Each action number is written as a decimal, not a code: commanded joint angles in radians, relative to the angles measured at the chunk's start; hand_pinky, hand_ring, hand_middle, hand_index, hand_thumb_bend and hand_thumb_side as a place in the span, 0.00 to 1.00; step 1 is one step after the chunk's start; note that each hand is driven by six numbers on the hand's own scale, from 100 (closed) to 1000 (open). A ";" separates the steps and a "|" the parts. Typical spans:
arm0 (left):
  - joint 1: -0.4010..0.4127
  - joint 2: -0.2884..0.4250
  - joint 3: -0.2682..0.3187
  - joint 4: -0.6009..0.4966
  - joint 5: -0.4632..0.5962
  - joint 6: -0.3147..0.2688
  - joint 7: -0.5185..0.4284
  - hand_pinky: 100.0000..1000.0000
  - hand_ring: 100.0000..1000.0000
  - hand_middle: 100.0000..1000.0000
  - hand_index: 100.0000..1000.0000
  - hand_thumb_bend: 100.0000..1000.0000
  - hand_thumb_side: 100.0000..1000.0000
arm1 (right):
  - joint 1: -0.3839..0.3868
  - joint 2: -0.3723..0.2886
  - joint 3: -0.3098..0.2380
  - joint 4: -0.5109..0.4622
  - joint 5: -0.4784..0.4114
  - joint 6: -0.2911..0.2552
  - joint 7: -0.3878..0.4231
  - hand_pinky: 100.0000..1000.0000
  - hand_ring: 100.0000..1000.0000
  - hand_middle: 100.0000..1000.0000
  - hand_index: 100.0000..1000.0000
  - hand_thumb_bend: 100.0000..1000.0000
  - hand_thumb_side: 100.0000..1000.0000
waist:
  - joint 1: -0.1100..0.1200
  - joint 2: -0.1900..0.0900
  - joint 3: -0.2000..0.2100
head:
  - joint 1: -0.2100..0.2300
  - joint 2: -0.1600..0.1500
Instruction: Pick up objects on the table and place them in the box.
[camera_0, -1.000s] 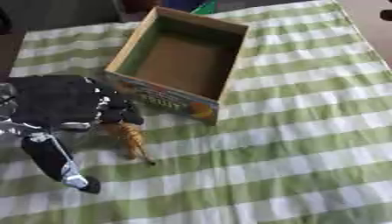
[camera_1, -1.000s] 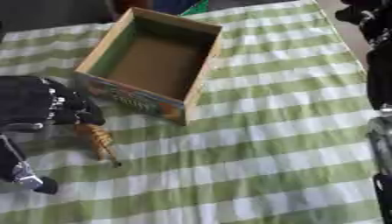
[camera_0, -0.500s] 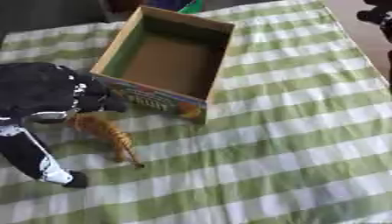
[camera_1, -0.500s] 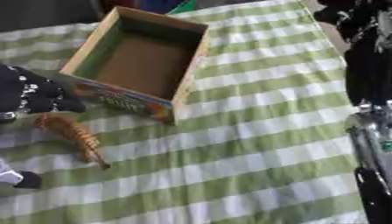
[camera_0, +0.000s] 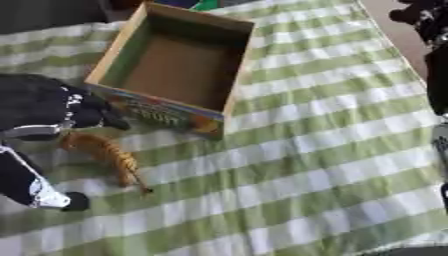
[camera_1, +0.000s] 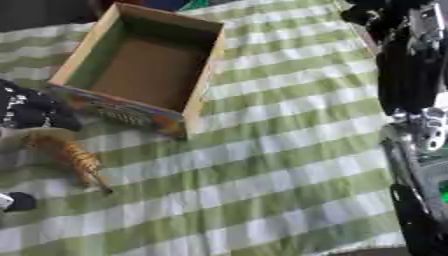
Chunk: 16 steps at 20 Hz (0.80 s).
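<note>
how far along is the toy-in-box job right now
Nothing looks done: the cardboard box is empty. In hand: the left robot hand is at the head end of the orange striped toy animal beside the box; whether it grips is unclear. Left: lifting it into the box.

Wide open run of striped surface (camera_0: 332, 150) across the centre and lower right. Upper left, the box (camera_0: 171, 60) stands with tall walls, top open. The left hand (camera_0: 48, 107) and orange toy (camera_0: 105, 155) crowd the box's near corner at left.
</note>
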 joint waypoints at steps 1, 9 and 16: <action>-0.023 0.018 0.008 0.017 0.017 -0.124 -0.125 0.61 0.83 0.83 0.94 0.44 0.56 | -0.012 -0.021 -0.001 -0.019 -0.001 -0.001 0.006 0.73 0.77 0.45 0.84 0.00 1.00 | -0.001 -0.015 -0.002 | -0.006 0.005; -0.037 0.007 -0.003 0.046 -0.046 -0.146 -0.126 0.60 0.83 0.84 0.93 0.31 0.44 | -0.014 -0.019 0.001 -0.019 -0.003 0.000 0.012 0.73 0.77 0.45 0.84 0.00 1.00 | 0.003 -0.010 -0.008 | -0.003 0.002; -0.033 0.001 -0.032 0.084 -0.074 -0.175 -0.126 0.60 0.83 0.83 0.92 0.30 0.46 | -0.016 -0.017 0.002 -0.019 -0.005 0.001 0.013 0.73 0.78 0.45 0.84 0.00 1.00 | 0.004 -0.010 -0.010 | 0.002 -0.003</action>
